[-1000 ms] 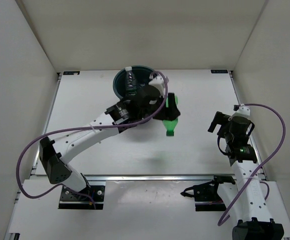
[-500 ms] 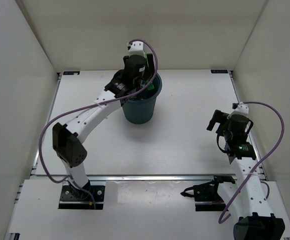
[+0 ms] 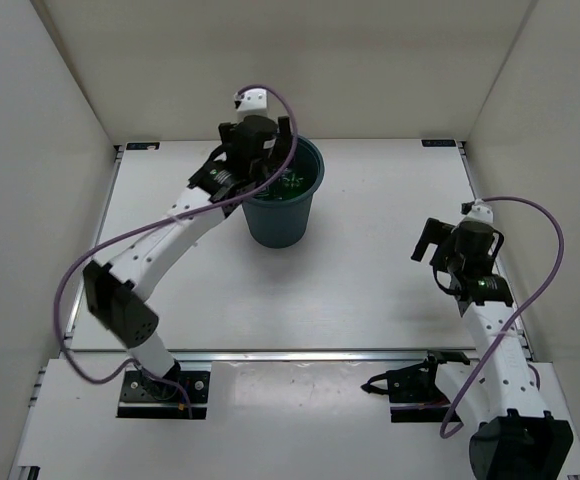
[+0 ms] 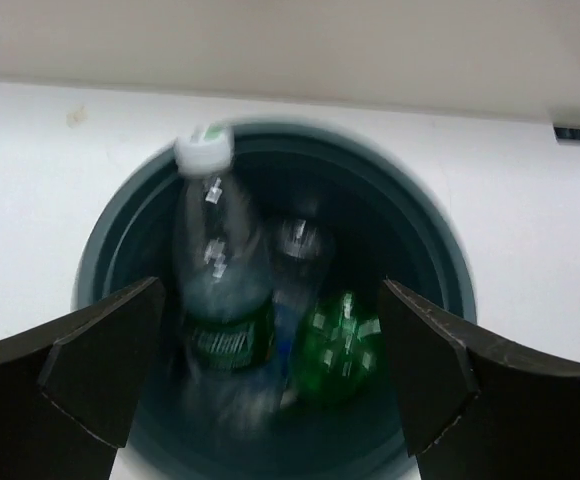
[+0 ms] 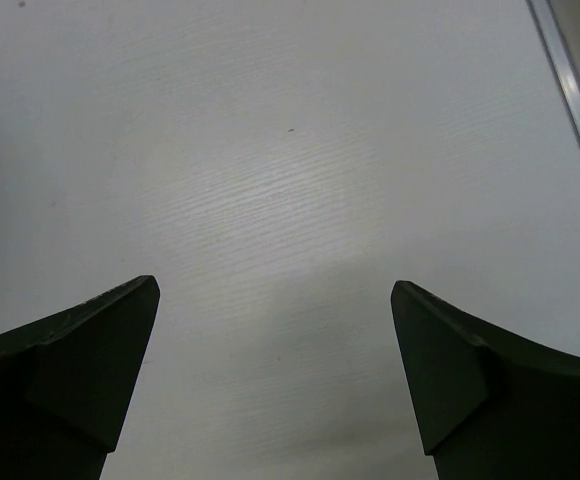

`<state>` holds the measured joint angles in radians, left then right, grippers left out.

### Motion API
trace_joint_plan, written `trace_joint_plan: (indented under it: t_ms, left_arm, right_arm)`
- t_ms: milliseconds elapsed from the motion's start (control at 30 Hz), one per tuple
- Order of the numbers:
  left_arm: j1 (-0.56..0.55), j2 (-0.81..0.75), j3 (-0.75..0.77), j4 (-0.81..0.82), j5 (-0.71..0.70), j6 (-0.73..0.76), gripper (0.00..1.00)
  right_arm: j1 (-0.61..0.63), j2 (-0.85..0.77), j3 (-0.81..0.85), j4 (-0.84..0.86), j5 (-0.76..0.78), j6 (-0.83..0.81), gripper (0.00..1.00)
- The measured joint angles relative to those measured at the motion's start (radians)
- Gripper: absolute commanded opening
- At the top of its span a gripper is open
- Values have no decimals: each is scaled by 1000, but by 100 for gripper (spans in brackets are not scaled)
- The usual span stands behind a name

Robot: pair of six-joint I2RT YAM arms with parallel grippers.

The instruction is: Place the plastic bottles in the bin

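The dark teal bin (image 3: pixel 282 222) stands at the back middle of the table. My left gripper (image 3: pixel 275 163) hangs just above its near-left rim, open and empty. The left wrist view looks at a slant into the bin (image 4: pixel 448 248) between the spread fingers of that gripper (image 4: pixel 270 335). The all-green bottle (image 4: pixel 342 345) lies inside, beside a clear bottle with a dark label and white cap (image 4: pixel 220 300). Part of another clear bottle (image 4: pixel 305 238) shows behind them. From above, the green bottle (image 3: pixel 292 184) glints inside the bin. My right gripper (image 3: pixel 429 241) hovers open over bare table at the right, its jaws (image 5: pixel 275 300) holding nothing.
White walls enclose the table on the left, back and right. A metal rail (image 3: pixel 300 352) runs along the near edge by the arm bases, and the table's right edge strip (image 5: pixel 575 95) shows in the right wrist view.
My left arm swung the green bottle from mid-table back over the bin, then opened. The green bottle now lies inside the bin. The right arm has hardly moved.
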<state>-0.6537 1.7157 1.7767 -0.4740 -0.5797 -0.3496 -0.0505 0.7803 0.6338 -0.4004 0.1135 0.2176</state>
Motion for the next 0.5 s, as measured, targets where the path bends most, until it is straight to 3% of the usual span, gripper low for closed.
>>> trace_joint_plan:
  t_ms: [100,167,367,500]
  left_arm:
    - [14,-158,-126,-77,39,-42,99]
    - [82,-306,-268,-122,56,-86,99]
    - [468,-695,-686,-312,77,-200,99]
    - [482,-791,-775,-418,60,-233,99]
  right_arm:
    - [-28,71,58,-59,-53,0,100]
    - [-43,116,87,-94,-87,-2,100]
    - [3,185,127,-190,-122,-7,99]
    - [-23,173,116,-177,-168,8,99]
